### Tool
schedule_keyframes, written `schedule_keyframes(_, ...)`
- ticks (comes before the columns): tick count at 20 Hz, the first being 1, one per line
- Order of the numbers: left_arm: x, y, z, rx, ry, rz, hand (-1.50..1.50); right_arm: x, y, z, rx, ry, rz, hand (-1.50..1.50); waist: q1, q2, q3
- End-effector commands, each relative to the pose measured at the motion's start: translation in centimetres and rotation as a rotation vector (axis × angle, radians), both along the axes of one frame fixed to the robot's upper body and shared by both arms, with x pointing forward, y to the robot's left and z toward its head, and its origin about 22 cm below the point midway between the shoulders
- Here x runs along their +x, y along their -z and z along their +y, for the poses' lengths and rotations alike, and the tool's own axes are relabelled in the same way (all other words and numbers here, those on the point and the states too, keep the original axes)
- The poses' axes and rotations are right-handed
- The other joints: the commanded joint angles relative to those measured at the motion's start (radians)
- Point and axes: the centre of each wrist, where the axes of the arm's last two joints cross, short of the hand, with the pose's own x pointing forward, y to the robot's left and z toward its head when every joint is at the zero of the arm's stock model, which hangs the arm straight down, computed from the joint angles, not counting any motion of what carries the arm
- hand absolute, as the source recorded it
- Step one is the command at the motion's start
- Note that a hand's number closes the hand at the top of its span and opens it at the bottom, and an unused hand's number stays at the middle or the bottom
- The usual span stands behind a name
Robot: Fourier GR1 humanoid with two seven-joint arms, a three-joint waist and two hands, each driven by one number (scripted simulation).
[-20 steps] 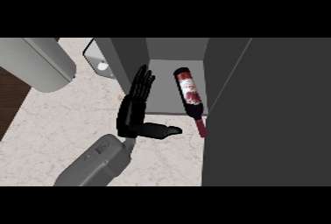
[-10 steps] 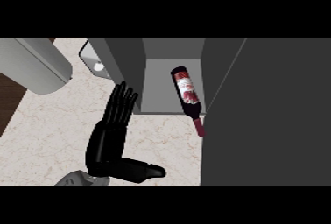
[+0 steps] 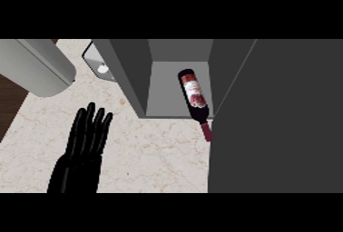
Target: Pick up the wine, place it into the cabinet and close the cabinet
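The wine bottle is dark with a red-and-white label and a red cap. It lies on its side inside the open grey cabinet, its neck sticking out over the cabinet's front edge. The dark cabinet door stands open at the right and fills that side of the view. My left hand lies over the marble counter at the lower left, fingers straight and pointing away from me, holding nothing and well apart from the bottle. My right hand does not show.
A large grey rounded object sits at the upper left. A small pale item shows behind the cabinet's left wall. Pale marble counter lies between my hand and the door. A dark wooden strip runs along the left edge.
My left hand has drawn back toward the lower left, away from the cabinet, and its forearm has left the view. The bottle stays lying in the cabinet.
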Motion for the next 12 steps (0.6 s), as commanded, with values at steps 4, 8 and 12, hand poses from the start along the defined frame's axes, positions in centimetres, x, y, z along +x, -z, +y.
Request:
schedule_keyframes(4, -4.1, -1.2, 3.6, 0.028, -0.101, -0.006, -1.5, -1.8, -0.2, 1.6, -0.013, -0.158, 0.127, 1.5, 0.005, 0.0, -0.001)
schedule_keyframes(8, -3.8, -1.6, 6.6, 0.002, -0.129, -0.011, -1.5, -3.5, -0.7, 3.6, 0.01, -0.274, 0.152, 1.5, 0.002, -0.001, -0.002)
schedule_keyframes(12, -5.9, -2.0, 10.3, 0.015, -0.133, -0.024, -1.5, -5.1, -1.9, 5.0, 0.037, -0.291, 0.155, 1.5, 0.012, -0.005, -0.003)
